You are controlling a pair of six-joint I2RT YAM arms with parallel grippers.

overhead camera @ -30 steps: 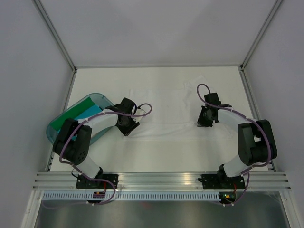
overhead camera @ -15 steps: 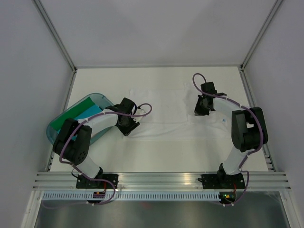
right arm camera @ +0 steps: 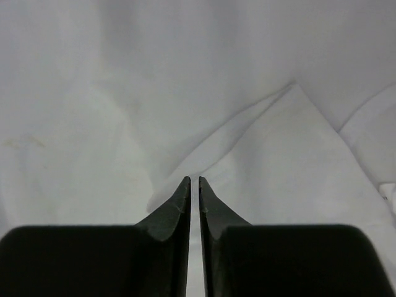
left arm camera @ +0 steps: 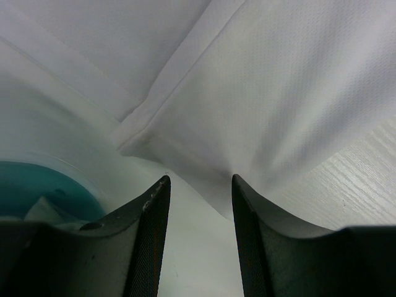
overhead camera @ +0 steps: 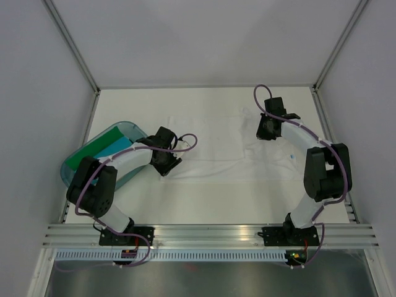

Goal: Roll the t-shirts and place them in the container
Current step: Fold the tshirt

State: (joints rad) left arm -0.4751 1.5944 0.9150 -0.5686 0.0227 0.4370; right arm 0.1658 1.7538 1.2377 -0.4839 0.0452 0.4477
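Observation:
A white t-shirt [overhead camera: 216,143] lies spread flat across the middle of the table, with a small blue label [overhead camera: 291,157] near its right end. My right gripper [overhead camera: 265,131] is over the shirt's right part. In the right wrist view it [right arm camera: 193,179] is shut on a raised fold of the white cloth [right arm camera: 124,93]. My left gripper [overhead camera: 166,164] is at the shirt's near left corner. In the left wrist view it [left arm camera: 198,179] is open, its tips at the edge of the cloth [left arm camera: 278,93]. Wrinkles run to the right fingertip [left arm camera: 238,185].
A translucent teal tub [overhead camera: 71,172] stands at the left edge, holding a green roll [overhead camera: 86,153] and a light blue roll [overhead camera: 114,147]. Its teal wall [left arm camera: 25,185] shows beside my left fingers. Grey walls close in the table on three sides.
My right gripper has moved toward the far side of the table, pulling a fold of the white shirt with it. The left arm has not moved.

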